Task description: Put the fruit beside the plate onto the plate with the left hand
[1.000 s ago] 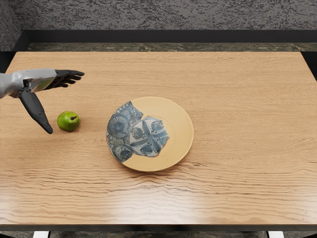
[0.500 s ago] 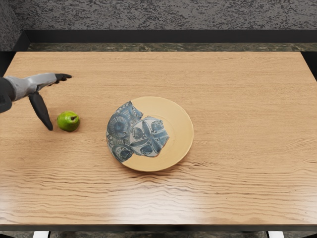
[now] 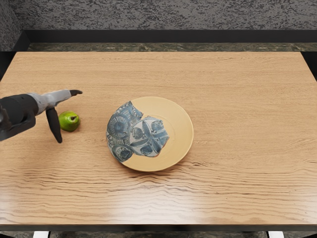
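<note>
Middle left of frame: grey-and-black left hand (image 3: 53, 106), spread wide and empty, just left of small round green apple (image 3: 69, 121); yellow patterned ceramic plate (image 3: 182, 125) farther right.

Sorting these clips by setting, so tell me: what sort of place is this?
Probably a simulated dining or kitchen setup: a wooden table holding a patterned plate with a green fruit beside it, a speckled stone-like wall behind, and the robot's left hand open near the fruit.
</note>
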Robot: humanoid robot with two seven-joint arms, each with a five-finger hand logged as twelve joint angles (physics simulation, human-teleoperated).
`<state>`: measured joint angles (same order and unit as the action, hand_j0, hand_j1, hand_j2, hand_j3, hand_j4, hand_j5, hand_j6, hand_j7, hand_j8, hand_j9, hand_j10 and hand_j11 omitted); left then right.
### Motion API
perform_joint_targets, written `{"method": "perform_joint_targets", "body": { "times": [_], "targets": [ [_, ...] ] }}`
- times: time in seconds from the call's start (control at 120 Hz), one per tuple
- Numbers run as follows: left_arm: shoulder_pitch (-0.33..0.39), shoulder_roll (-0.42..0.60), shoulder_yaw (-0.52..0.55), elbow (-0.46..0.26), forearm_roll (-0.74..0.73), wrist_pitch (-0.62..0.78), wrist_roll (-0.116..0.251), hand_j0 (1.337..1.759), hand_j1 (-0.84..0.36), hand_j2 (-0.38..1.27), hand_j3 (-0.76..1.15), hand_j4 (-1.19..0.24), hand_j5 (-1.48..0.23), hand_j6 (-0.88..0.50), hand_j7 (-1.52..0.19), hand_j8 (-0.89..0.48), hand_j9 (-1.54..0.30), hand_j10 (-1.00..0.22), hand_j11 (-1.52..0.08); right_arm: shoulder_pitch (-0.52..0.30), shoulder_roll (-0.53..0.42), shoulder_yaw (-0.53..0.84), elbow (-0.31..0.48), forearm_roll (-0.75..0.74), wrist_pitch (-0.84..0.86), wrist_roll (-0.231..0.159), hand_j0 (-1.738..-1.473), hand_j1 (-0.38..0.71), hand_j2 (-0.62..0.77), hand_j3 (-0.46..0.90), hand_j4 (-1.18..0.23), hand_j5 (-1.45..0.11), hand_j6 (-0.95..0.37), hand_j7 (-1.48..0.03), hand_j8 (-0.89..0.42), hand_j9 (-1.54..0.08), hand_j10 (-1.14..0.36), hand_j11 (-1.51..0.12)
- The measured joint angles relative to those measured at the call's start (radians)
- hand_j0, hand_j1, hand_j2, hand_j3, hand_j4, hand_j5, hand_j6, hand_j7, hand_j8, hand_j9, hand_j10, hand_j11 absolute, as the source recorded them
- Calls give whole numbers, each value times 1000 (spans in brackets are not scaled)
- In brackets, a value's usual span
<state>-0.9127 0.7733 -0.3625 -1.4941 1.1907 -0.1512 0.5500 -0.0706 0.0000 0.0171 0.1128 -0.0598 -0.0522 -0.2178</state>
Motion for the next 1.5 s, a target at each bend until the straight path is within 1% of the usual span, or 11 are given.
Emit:
{"method": "perform_joint_targets", "body": {
  "times": [0.333,0.45,0.65,0.75,0.867,1.15,1.5],
  "targets": [
    [-1,-19,17,-11,9,3,1,1658,295,12,0,-52,-61,-54,-61,-53,-61,-51,-61,0,0,0,-1,0,0,0,-1658,-349,0,0,0,0,-1,0,0,0,0,0],
    [7,-19,26,-13,33,6,10,1658,272,16,0,-72,-87,-73,-87,-73,-87,-71,-86,0,0,-1,-1,0,0,0,-1658,-349,0,0,0,0,-1,0,0,0,0,0],
    [6,-8,35,-20,42,8,16,1658,153,36,0,-171,-216,-173,-216,-172,-215,-170,-215,1,0,-1,-1,0,0,0,-1658,-349,0,0,0,0,-1,0,0,0,0,0],
    [6,-8,37,-27,43,7,29,1658,88,47,0,-226,-287,-228,-287,-227,-286,-225,-286,1,0,-2,0,0,0,0,-1658,-349,0,0,0,0,-1,0,0,0,0,0],
    [10,-4,39,-29,54,19,35,1658,34,56,0,-270,-345,-272,-344,-271,-344,-270,-344,1,0,-2,0,0,0,0,-1658,-349,0,0,0,0,-1,0,0,0,0,0],
    [12,-15,71,-15,107,116,33,1658,-25,67,0,-320,-410,-321,-409,-321,-409,-319,-409,1,0,-2,-1,0,0,0,-1658,-349,0,0,0,0,-1,0,0,0,0,0],
    [11,-19,104,-10,118,132,31,1658,-87,78,0,-372,-478,-373,-477,-373,-477,-371,-477,0,0,-2,-1,0,0,0,-1658,-349,0,0,0,0,-1,0,0,0,0,0]
  ]
}}
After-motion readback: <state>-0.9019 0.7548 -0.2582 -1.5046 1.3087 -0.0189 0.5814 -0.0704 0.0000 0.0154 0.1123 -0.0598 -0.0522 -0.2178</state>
